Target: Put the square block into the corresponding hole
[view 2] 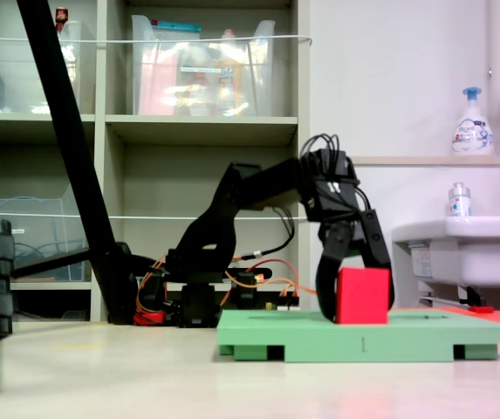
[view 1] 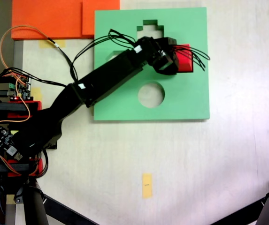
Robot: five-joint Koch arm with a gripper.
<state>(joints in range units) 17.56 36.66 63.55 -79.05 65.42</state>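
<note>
Fixed views from above and from table height show a green board [view 1: 181, 101] lying flat on a pale table [view 1: 172, 164]. From above, two orange sheets [view 1: 54, 18] lie past the board's far left corner, one touching its edge, and a yellow tag [view 1: 147, 185] sits on the table well apart from the board. A cross cutout [view 1: 149, 28] and a round cutout [view 1: 151, 94] lie open in the board; the arm [view 1: 111, 75] crosses over a third opening on the board's left half, hiding most of it. Loose black wires arc around the wrist.

The block [view 2: 362, 295] rests on the board's top, near its right edge as seen from above. In the low view, the gripper [view 2: 354, 301] straddles it: one finger [view 2: 330, 275] comes down at the block's left face, the other at its right, jaws spread about a block's width. Whether they press on it I cannot tell.

The square hole cannot be made out; gripper and block cover that part of the board. From above, only the block's right part [view 1: 185, 58] shows.
</note>
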